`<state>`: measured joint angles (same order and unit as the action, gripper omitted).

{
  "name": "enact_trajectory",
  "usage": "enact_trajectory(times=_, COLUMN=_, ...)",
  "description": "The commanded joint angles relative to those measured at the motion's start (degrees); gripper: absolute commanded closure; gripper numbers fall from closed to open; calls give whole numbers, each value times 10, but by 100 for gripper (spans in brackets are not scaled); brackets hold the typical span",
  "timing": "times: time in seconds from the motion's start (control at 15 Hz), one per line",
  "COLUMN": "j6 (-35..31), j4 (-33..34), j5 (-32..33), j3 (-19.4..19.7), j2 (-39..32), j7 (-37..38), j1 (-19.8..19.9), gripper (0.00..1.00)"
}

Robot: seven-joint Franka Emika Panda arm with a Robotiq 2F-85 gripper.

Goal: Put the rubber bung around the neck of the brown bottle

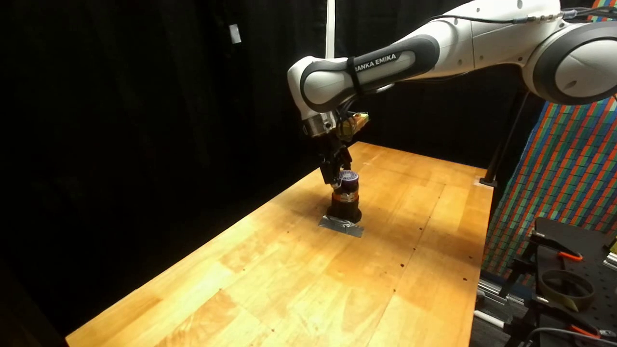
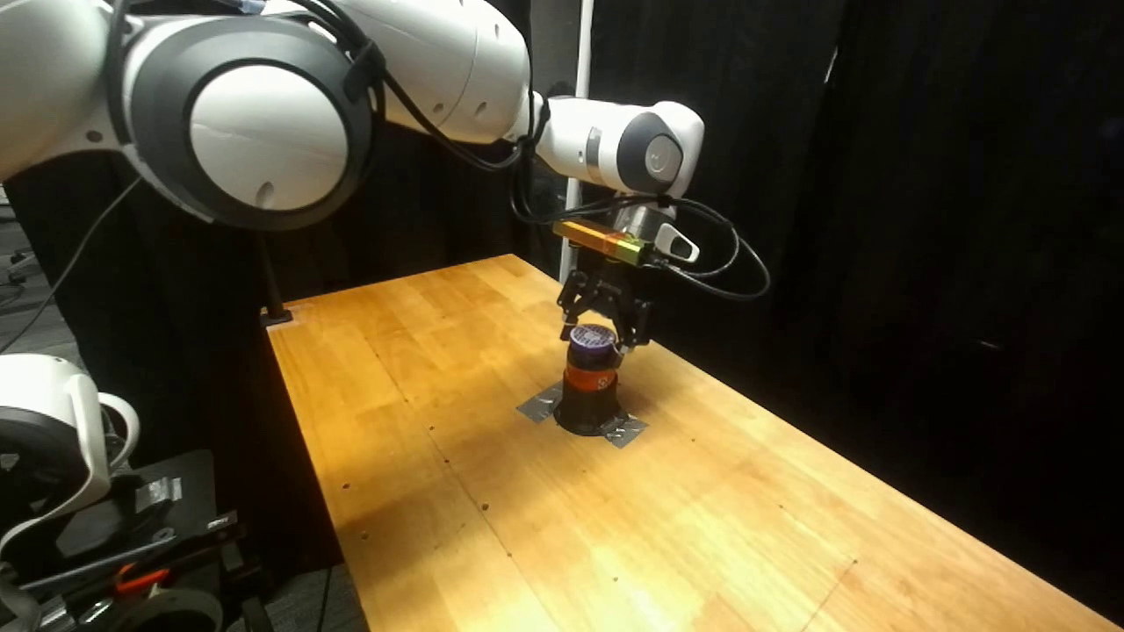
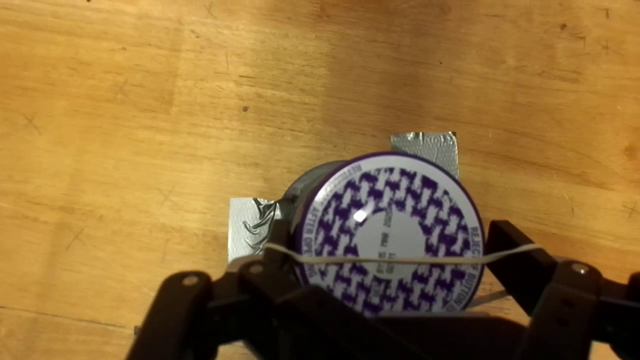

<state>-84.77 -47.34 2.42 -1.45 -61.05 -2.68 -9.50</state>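
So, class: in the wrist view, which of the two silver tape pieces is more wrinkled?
The tape piece at the picture's left, marked by bold dark creases. The upper tape piece, peeking past the purple-and-white lid, looks mostly smooth.

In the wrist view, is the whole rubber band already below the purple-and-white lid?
No, the rubber band crosses over the purple-and-white lid, stretched between the gripper fingers.

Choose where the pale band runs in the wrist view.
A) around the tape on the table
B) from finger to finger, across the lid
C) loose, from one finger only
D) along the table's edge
B: the pale band spans both fingers, crossing in front of the purple-and-white lid.
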Motion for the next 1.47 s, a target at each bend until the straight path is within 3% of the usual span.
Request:
enact_trajectory(times=0.0, j6=-34, j4=-98, j5=-2, j3=-2, j2=58, j7=9, j1=-3, gripper=0)
enact_trajectory(times=0.87, j6=-221, j4=-411, j5=2, j3=-11, j2=231, j7=61, j1=-6, gripper=0)
enact_trajectory(times=1.2, j6=-341, j4=-541, j5=9, j3=-9, j2=303, j7=103, j1=-15, gripper=0)
enact_trajectory(times=1.33, j6=-411, j4=-592, j5=19, j3=-4, j2=328, j7=128, j1=-23, gripper=26)
enact_trajectory(times=1.4, j6=-449, j4=-620, j5=32, j3=1, j2=341, j7=145, j1=-30, gripper=34)
